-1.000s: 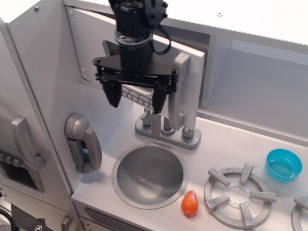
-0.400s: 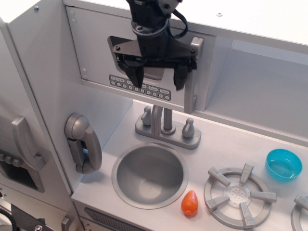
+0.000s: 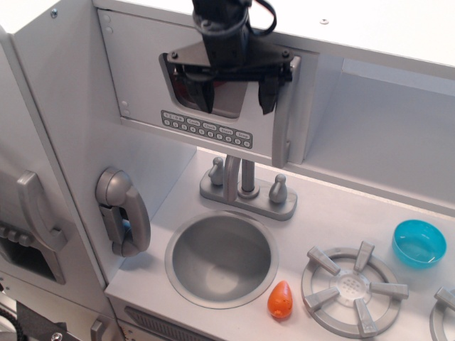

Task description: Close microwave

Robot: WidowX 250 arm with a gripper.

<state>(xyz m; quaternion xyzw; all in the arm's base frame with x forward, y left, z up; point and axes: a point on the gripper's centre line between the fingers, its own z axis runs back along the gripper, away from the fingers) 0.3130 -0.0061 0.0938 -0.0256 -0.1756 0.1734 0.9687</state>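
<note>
Matt light-grey painted panels on the microwave, its window dark and glossy, and the black gripper looks like hard, faintly shiny plastic. At six o'clock the sink gleams like brushed metal; the orange toy and blue bowl are smooth glossy plastic.

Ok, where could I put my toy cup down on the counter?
There is bare counter between the faucet and the blue bowl, behind the burner. The front edge is crowded: sink, orange toy, burner. Up by the microwave, the gripper is in the way.
</note>
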